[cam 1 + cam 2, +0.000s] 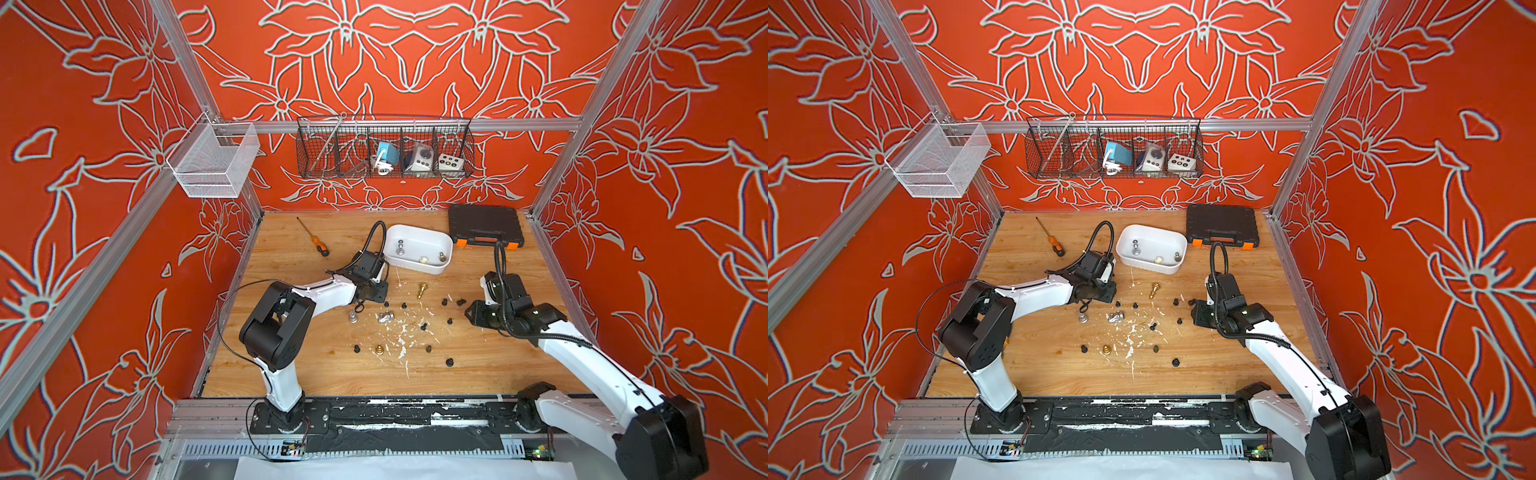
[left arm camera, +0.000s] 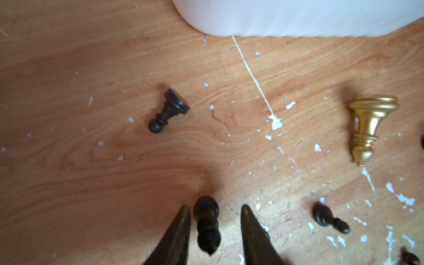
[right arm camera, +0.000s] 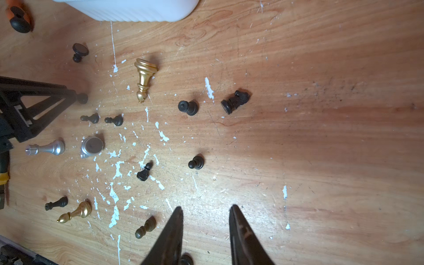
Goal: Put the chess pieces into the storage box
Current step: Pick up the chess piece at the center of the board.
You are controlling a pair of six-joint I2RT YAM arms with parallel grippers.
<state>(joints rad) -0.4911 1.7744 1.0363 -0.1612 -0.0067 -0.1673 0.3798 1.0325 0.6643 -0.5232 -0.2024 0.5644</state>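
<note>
The white storage box (image 1: 415,266) sits at the back middle of the wooden table and holds two silver pieces and a cream one (image 1: 423,259). Several chess pieces, mostly black pawns, lie scattered in front of it, with two gold pieces (image 1: 422,289) and two silver ones (image 1: 352,318) among them. My left gripper (image 2: 215,207) is low over the table, jaws apart, with a black piece (image 2: 206,226) between them. The piece is close to one finger and clear of the other. My right gripper (image 3: 206,208) is open over bare wood, with a dark pawn (image 3: 145,227) beside it.
An orange-handled screwdriver (image 1: 313,237) lies at the back left. A black toolcase (image 1: 484,226) stands behind the box on the right. A white mesh basket (image 1: 214,160) and a black wire basket (image 1: 384,147) hang on the frame. White paint flecks dot the wood.
</note>
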